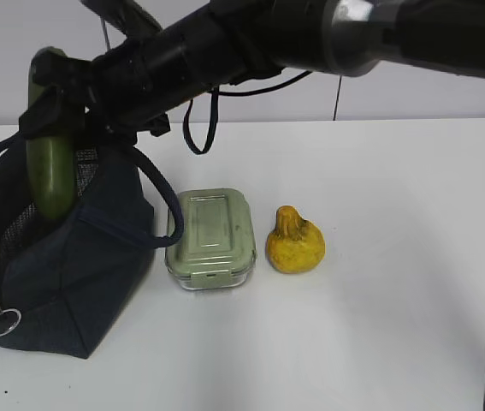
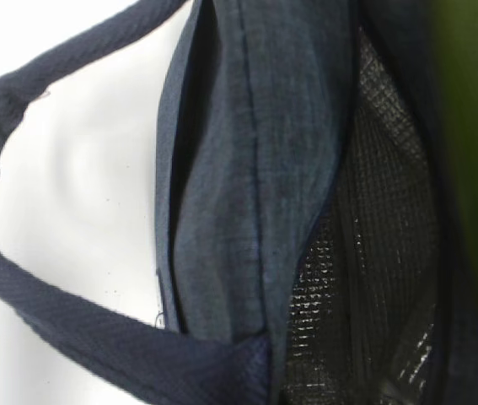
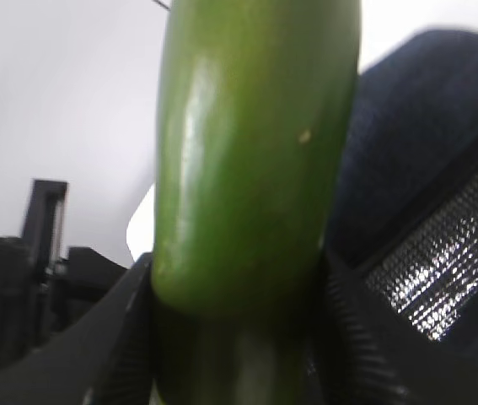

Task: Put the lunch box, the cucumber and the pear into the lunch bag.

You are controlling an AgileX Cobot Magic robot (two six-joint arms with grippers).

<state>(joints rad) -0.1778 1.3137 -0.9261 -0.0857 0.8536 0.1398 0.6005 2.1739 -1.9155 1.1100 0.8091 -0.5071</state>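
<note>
The cucumber (image 1: 51,175) is held upright over the mouth of the lunch bag (image 1: 79,282), pinched near its top by the right gripper (image 1: 50,107), its lower end dipped just inside against the mesh lining (image 1: 20,227). This looks like the cucumber step; a straight lowering and release is called for next. The left gripper is not seen, taken as pressed together. The lunch box (image 1: 212,238) and pear (image 1: 294,242) are left on the worktop (image 1: 396,257).

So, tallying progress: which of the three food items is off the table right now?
The cucumber: the right gripper holds it upright over the lunch bag. The lunch box and pear sit on the table.
</note>
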